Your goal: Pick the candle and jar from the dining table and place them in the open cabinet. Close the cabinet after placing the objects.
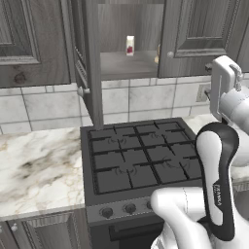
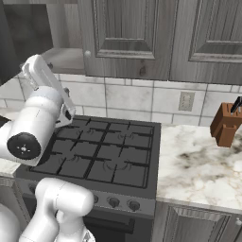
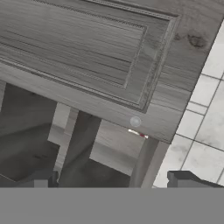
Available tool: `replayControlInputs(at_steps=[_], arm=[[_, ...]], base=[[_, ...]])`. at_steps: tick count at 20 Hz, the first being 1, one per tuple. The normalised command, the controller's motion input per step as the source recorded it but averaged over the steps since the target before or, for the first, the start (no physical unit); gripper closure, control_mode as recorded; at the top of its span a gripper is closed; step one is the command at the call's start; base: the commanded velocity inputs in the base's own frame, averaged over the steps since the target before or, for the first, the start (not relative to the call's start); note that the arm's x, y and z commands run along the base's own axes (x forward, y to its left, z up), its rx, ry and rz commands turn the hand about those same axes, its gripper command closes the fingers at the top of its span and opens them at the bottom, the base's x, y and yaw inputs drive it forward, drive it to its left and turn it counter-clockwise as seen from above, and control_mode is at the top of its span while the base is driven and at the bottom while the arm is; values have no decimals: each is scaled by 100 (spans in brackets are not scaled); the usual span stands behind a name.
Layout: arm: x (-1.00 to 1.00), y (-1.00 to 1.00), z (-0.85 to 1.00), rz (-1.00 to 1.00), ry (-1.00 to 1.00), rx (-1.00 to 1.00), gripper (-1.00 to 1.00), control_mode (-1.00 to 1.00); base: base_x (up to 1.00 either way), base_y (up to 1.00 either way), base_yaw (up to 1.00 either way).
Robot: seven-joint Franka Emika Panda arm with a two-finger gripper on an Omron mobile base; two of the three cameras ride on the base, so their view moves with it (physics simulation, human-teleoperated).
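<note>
The dark grey wall cabinet [image 1: 127, 65] stands open above the stove, its left door [image 1: 92, 63] swung out edge-on. A small beige piece that looks like the candle [image 1: 157, 55] peeks out at the shelf's right end, half hidden by the shut door [image 1: 194, 34]. The jar and the dining table are out of view. My gripper [image 3: 113, 181] is open and holds nothing. It is raised to the right of the opening and faces the shut door's panel [image 3: 87, 57] and round knob [image 3: 135, 121]. The grey shelf [image 2: 66, 59] also shows behind my arm.
A white carton with a red mark [image 1: 130, 45] stands at the back of the shelf. Below lie a black gas stove [image 1: 141, 155] and marble counters [image 1: 39, 165]. A brown knife block [image 2: 226, 124] stands to the right of a wall outlet [image 2: 185, 100].
</note>
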Motion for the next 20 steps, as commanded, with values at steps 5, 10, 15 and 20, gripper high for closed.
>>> replayControlInputs(at_steps=[5,10,15,20], arm=[[-86,43,5,-12,12,-4,-100,-100],[-90,37,6,-12,18,-2,-100,-100],[-77,31,12,-11,19,-2,-100,-100],[-61,37,2,-10,21,-2,-100,-100]], base=[[0,0,0],[0,0,0],[0,0,0],[0,0,0]])
